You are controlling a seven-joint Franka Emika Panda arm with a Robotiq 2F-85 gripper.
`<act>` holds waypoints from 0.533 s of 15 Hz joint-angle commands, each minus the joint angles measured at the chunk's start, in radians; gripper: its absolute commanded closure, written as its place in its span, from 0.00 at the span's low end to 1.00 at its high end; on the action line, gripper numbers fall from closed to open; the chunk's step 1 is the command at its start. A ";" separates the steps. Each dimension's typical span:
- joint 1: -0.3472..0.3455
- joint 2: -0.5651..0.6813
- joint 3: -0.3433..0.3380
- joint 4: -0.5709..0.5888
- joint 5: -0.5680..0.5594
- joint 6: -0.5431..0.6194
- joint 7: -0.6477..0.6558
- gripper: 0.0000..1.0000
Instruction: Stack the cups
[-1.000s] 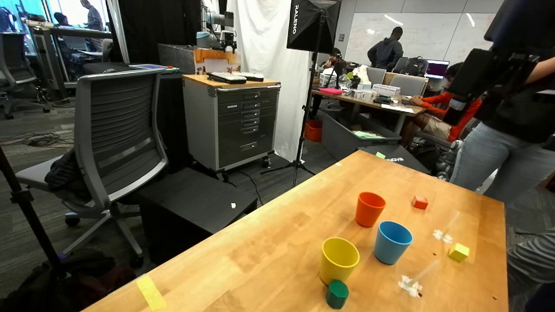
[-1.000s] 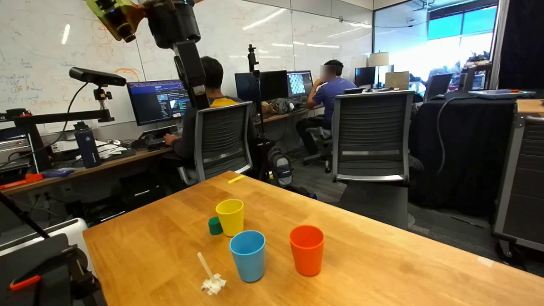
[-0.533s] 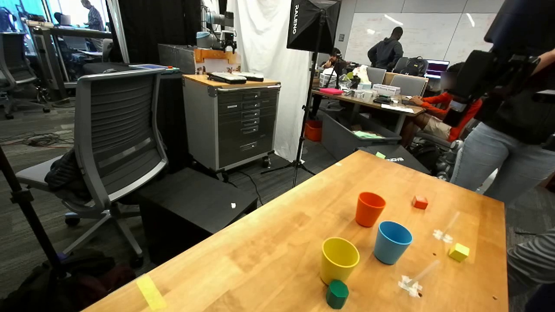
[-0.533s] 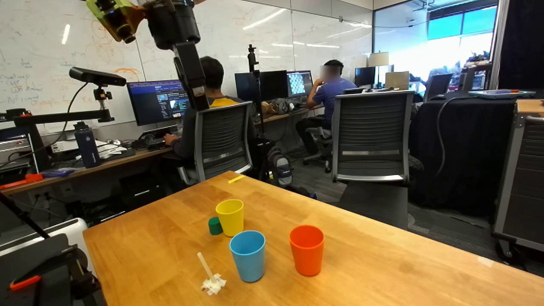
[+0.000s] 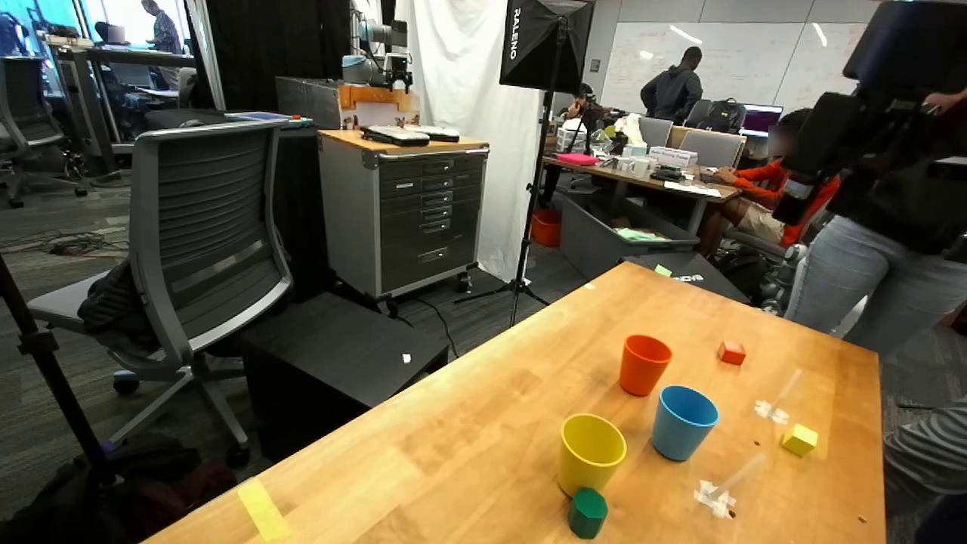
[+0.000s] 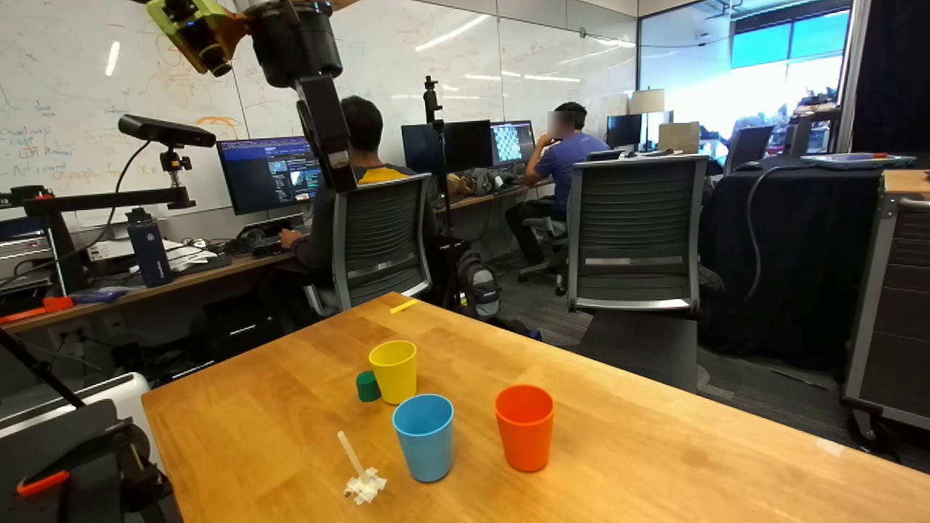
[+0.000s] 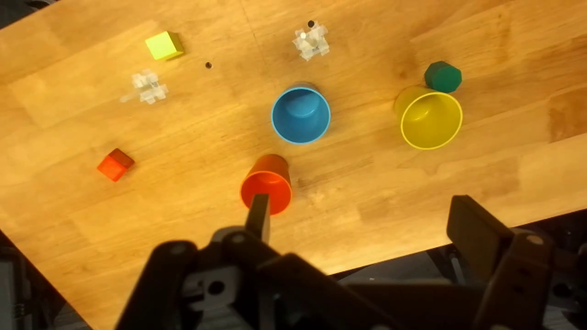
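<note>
Basically, gripper (image 7: 359, 204) spread wide, holding nothing; likely first pick, red tapered plastic cup (image 7: 267, 181), lies up-frame at the gap's left edge in the wrist view, partly behind one fingertip (image 7: 258, 217). Blue tapered plastic cup (image 7: 300, 117) upper centre, yellow tapered plastic cup (image 7: 430, 120) upper right; all upright, unstacked on worktop (image 7: 183, 206). Gripper hangs well above, upper left in an exterior view, fingers (image 6: 325, 120) slanting down.

Three cups (image 7: 300, 114) (image 7: 431, 120) (image 7: 270, 181), two cubes (image 7: 163, 46) (image 7: 114, 165), one prism (image 7: 443, 77)
</note>
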 commanded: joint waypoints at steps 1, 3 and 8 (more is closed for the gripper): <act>0.007 0.000 -0.007 0.002 -0.002 -0.002 0.001 0.00; 0.007 0.000 -0.007 0.002 -0.002 -0.002 0.001 0.00; 0.007 -0.001 -0.011 -0.004 0.000 0.010 -0.008 0.00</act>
